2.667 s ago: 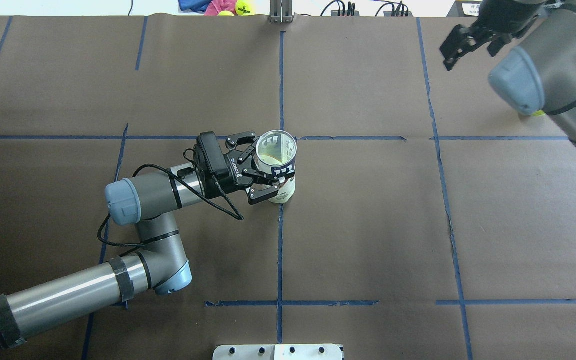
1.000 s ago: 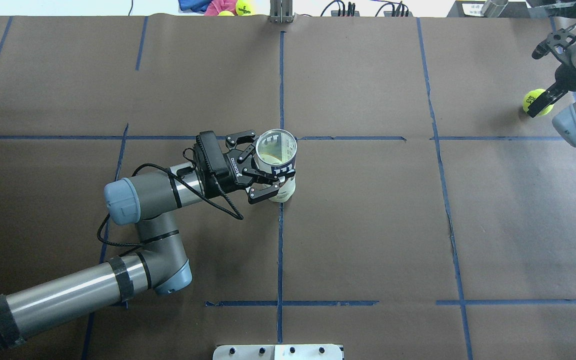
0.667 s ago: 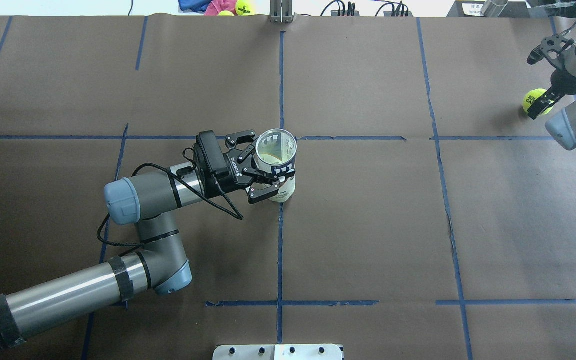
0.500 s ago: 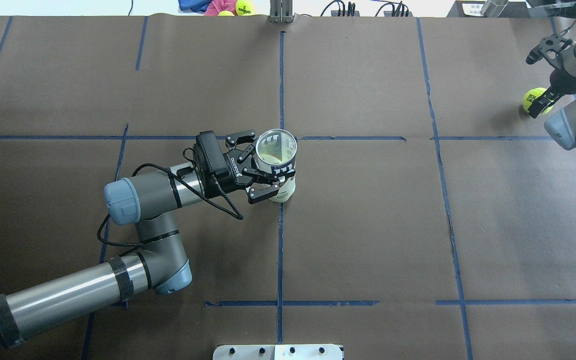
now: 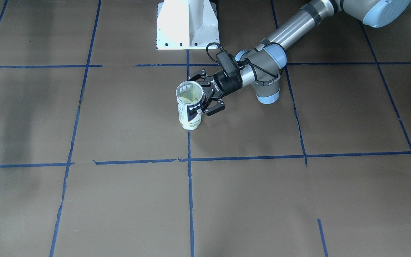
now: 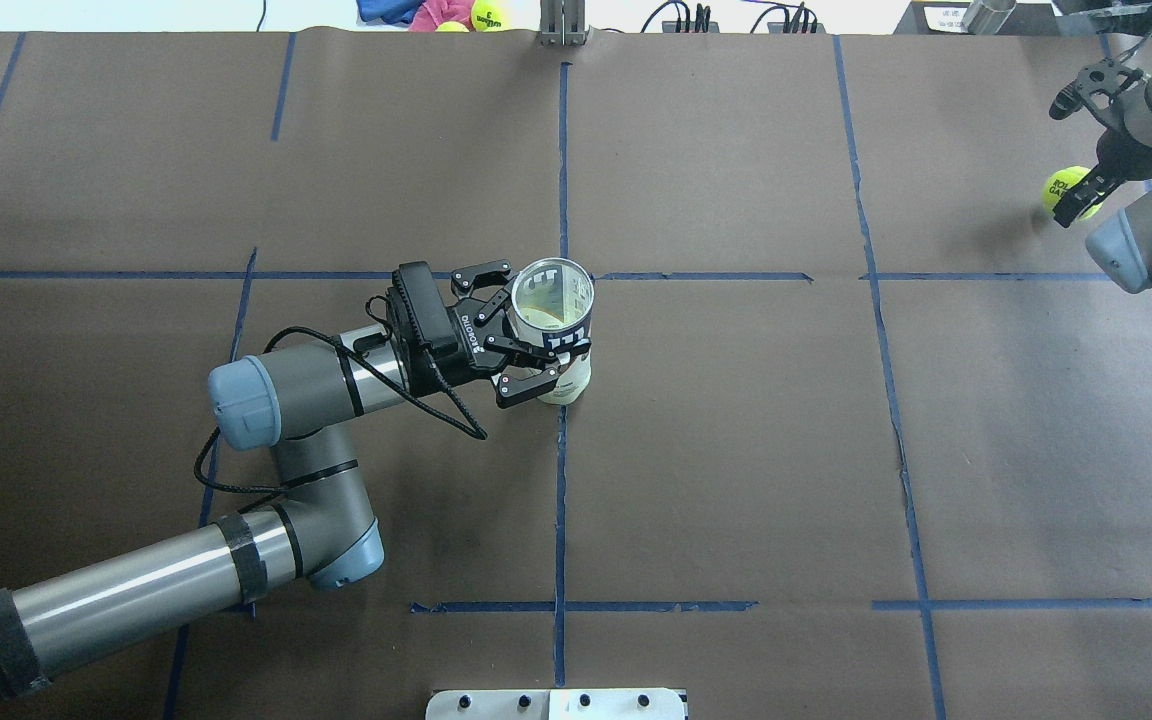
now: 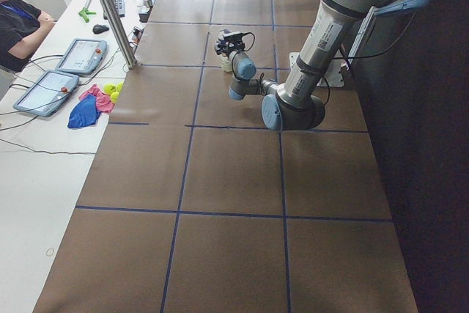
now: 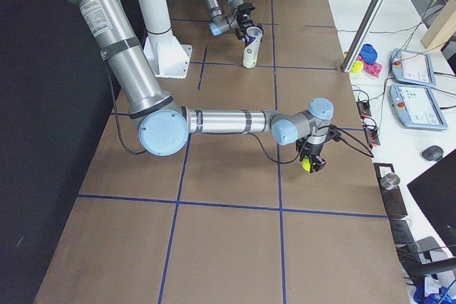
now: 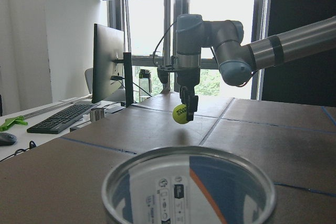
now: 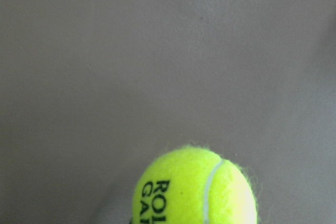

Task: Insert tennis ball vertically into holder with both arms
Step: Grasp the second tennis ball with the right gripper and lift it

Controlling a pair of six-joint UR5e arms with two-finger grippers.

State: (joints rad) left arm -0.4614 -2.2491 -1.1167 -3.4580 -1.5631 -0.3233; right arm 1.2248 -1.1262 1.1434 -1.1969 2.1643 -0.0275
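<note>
- The holder (image 6: 568,352) is held upright near the middle of the table (image 6: 736,450), clasped around its wall by the left gripper (image 6: 531,325).
- The tennis ball (image 6: 1059,186) is pinched in the right gripper (image 6: 1074,198), off the table at the far right, well apart from the holder; carrying across and lowering in are judged still to be done.

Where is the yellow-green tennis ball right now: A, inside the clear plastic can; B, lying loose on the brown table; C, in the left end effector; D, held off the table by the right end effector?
D: the right end effector grips the yellow-green tennis ball clear above the brown table.
</note>
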